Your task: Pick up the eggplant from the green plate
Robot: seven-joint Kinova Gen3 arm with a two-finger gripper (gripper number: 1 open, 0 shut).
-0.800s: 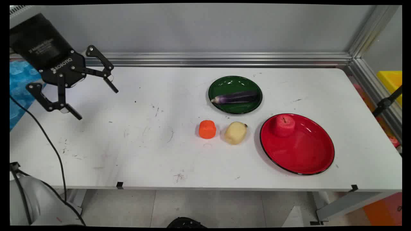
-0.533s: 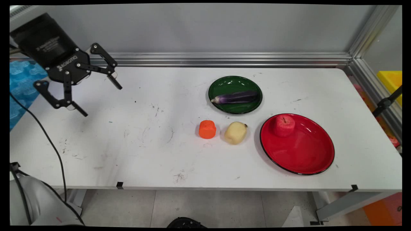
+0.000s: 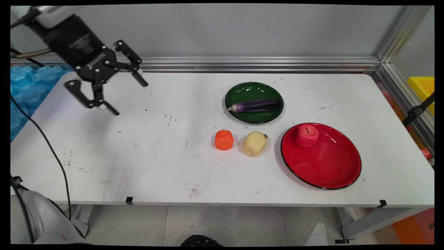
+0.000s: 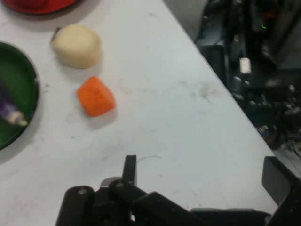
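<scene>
Pincer (image 3: 116, 93): mine, raised clear of the desk (image 3: 145, 166) over its far left part, fingers spread wide, nothing between them, tilted so my hand camera looks across the desk toward the produce.

Orange block (image 3: 224, 140): nearest item to my pincer, though well apart from it; sits bare on the desk, probably a toy carrot piece, exact kind unclear.

Potato (image 3: 254, 143): pale yellow, just beside the orange block on the side away from me.

Green plate (image 3: 236, 93): beyond the block, holds a purple eggplant (image 3: 255, 105) lying lengthwise, likely laid flat to stop rolling. Cut off at my hand view's edge.

Red plate (image 3: 329, 166): farthest from my pincer, carries a red apple (image 3: 307, 135) near its rim; only a sliver shows in the hand view.

Blue sheet (image 3: 26, 93): behind my pincer, off the desk's end, partly hidden; material unclear.
</scene>
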